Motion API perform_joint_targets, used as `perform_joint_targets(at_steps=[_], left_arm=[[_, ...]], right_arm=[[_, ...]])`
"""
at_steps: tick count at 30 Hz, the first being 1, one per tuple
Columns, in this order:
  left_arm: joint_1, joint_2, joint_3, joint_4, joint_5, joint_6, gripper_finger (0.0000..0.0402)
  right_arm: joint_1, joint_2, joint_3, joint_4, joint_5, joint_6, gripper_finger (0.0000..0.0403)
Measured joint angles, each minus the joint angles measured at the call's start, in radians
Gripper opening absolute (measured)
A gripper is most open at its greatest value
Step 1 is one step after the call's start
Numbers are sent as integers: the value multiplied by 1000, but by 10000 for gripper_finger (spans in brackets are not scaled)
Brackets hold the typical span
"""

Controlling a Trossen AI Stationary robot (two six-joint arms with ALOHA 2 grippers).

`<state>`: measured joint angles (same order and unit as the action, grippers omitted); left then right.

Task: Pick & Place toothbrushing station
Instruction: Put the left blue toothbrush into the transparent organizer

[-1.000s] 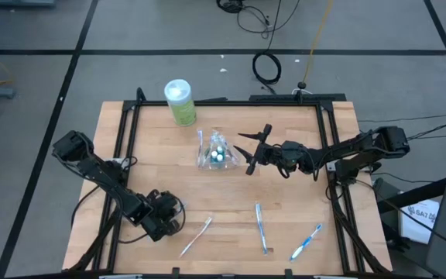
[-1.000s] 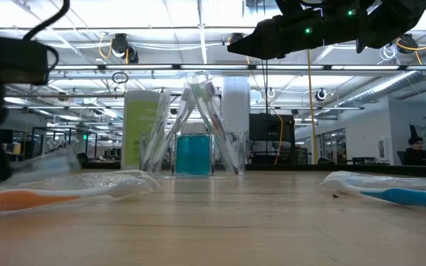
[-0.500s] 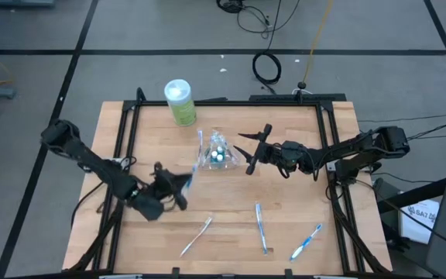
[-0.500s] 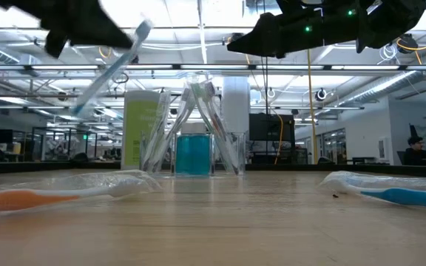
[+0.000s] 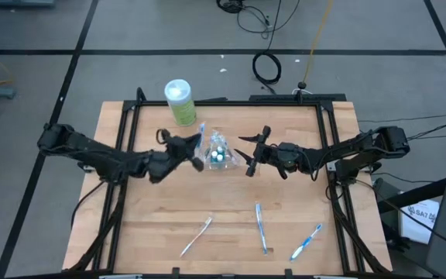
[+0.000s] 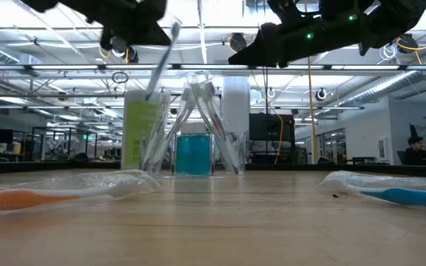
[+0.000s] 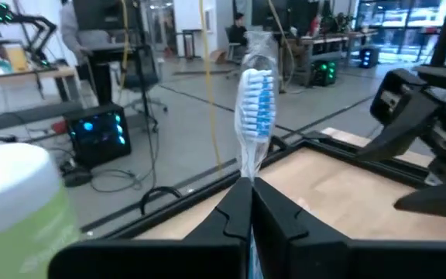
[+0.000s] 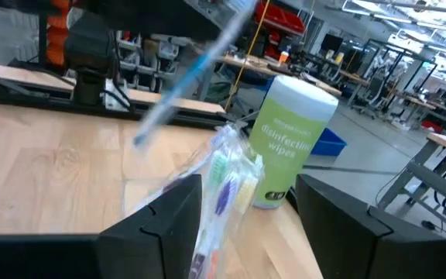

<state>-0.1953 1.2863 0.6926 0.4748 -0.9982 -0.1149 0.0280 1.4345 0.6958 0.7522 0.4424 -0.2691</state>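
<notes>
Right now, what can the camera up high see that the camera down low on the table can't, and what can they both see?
Only the high view shows all three wrapped toothbrushes lying flat at once, including the middle blue one, and the coiled black cable on the floor. Only the low view shows the room behind with its ceiling lights. Both show the left gripper with jaws shut on a wrapped blue toothbrush, the clear plastic holder, the green wipes canister and the right gripper.

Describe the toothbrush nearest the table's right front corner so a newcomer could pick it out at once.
Start at the wooden table, then go to its front edge, where three wrapped toothbrushes lie. The target toothbrush lies farthest right, slanting from back right to front left; its bright blue handle sets it apart.
</notes>
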Motion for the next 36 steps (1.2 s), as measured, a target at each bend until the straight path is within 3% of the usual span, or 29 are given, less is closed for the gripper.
perform_joint_targets(at_steps=[5,9,13,24,36], left_arm=[[74,117,-2,37,81,-45,4],[72,206,-1,113,31,-60,8],[42,274,-2,129,-101,-91,3],[-14,409,-2,126,-229,-247,10],[-10,429,-1,58,-199,-332,17]], right_arm=[[0,0,1,-33,0,0,201],[0,0,1,-65,0,22,201],[0,0,1,-97,0,62,201],[0,0,1,-122,0,67,201],[0,0,1,-122,-1,68,201]])
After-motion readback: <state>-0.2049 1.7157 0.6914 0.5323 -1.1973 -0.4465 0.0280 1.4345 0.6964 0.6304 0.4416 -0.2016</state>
